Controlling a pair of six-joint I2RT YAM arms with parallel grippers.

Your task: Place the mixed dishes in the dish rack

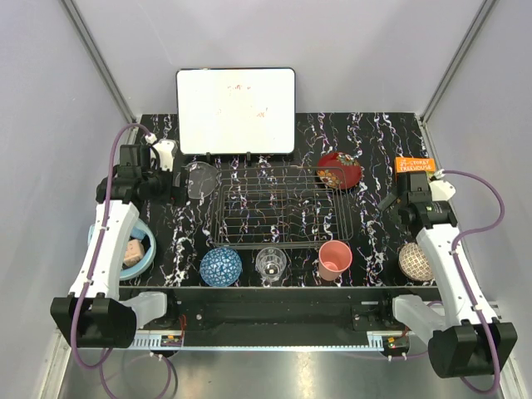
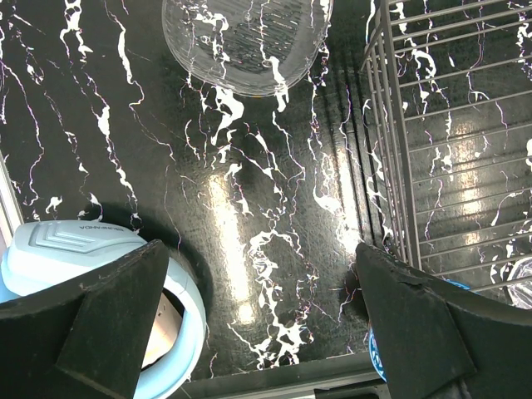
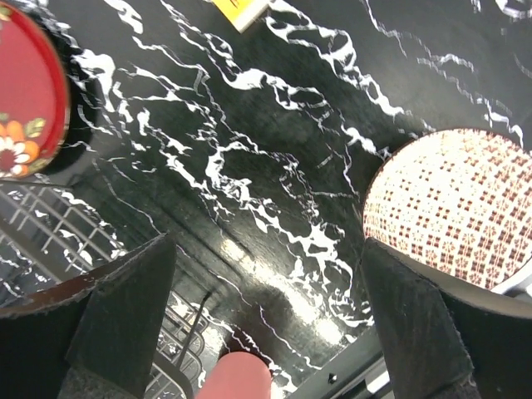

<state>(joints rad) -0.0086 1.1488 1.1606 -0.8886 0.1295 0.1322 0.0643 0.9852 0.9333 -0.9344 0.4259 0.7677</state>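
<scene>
Headphones (image 1: 150, 248), light blue, sit at the near left edge of the surface (image 1: 183, 226), partly under the left arm. The left end effector (image 2: 259, 274) hangs over bare surface, released, its fingers spread wide with nothing between them. Just beyond it the clear glass plate (image 2: 245, 41) lies beside the far left corner of the dish rack (image 1: 278, 208). The rack stands mid-surface, in front of the white whiteboard (image 1: 236, 100).

Three dishes line the near edge, all just outside the rack's near side: the blue mosaic bowl (image 1: 220, 266), the clear glass tumbler (image 1: 271, 263) and the pink plastic cup (image 1: 335, 259). The red patterned bowl (image 1: 340, 170) is at the rack's far right corner, tipped so its inside shows.

The right end effector (image 3: 268, 249) is also released, fingers wide apart, above bare surface between the rack and the beige netted-pattern bowl (image 3: 457, 208). That bowl rests near the right front corner. An orange book (image 1: 415, 165) lies farther back on the right.
</scene>
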